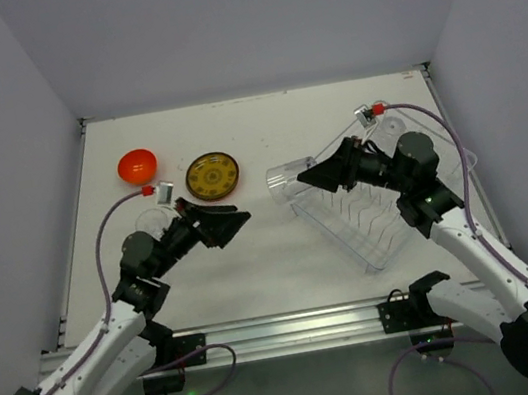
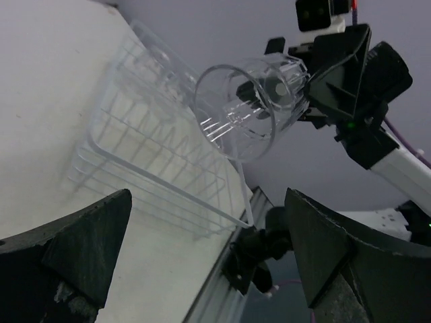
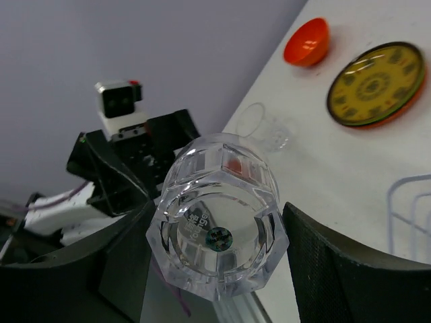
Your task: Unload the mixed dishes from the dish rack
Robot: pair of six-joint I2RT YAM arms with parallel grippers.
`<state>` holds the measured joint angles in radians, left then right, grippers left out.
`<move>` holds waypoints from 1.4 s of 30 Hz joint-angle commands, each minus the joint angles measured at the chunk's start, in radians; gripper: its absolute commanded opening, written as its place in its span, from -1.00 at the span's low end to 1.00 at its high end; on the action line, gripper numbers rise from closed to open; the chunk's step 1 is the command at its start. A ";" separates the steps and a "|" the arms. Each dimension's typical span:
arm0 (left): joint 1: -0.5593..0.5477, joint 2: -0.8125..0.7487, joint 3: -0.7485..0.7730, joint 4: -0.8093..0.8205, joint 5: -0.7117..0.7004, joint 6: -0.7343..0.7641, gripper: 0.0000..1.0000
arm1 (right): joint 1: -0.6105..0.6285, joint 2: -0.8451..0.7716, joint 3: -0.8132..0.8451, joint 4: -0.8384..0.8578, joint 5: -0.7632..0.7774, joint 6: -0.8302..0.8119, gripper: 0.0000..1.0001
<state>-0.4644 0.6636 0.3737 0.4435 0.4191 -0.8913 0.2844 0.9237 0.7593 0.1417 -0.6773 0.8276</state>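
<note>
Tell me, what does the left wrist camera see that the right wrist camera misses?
Only the left wrist view shows the right hand from outside. Only the right wrist view shows the small orange-red bowl, round yellow patterned plate and a second clear cup. Both show the held clear plastic cup and clear plastic dish rack.

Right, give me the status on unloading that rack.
Done: orange bowl, patterned plate and one clear cup sit on the table. In hand: right gripper holds a second cup beside the dish rack; left gripper is open. Left: set it down; possibly a third cup at the rack's far end.
</note>
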 commanded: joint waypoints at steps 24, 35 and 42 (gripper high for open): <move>-0.457 0.252 0.027 0.554 -0.155 -0.072 -0.90 | 0.193 -0.105 -0.199 0.360 -0.025 0.065 -1.00; -0.456 0.030 0.445 -0.858 -0.837 0.184 -1.00 | 0.184 -0.083 0.056 -0.369 0.742 -0.258 0.98; -0.441 0.513 0.838 -1.476 -0.961 0.224 -1.00 | 0.165 -0.068 0.008 -0.375 0.933 -0.312 0.98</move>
<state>-0.9146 0.9340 1.1110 -0.6128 -0.4339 -0.7391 0.4507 0.8360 0.8024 -0.1581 0.0811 0.5781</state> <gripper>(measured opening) 0.057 0.987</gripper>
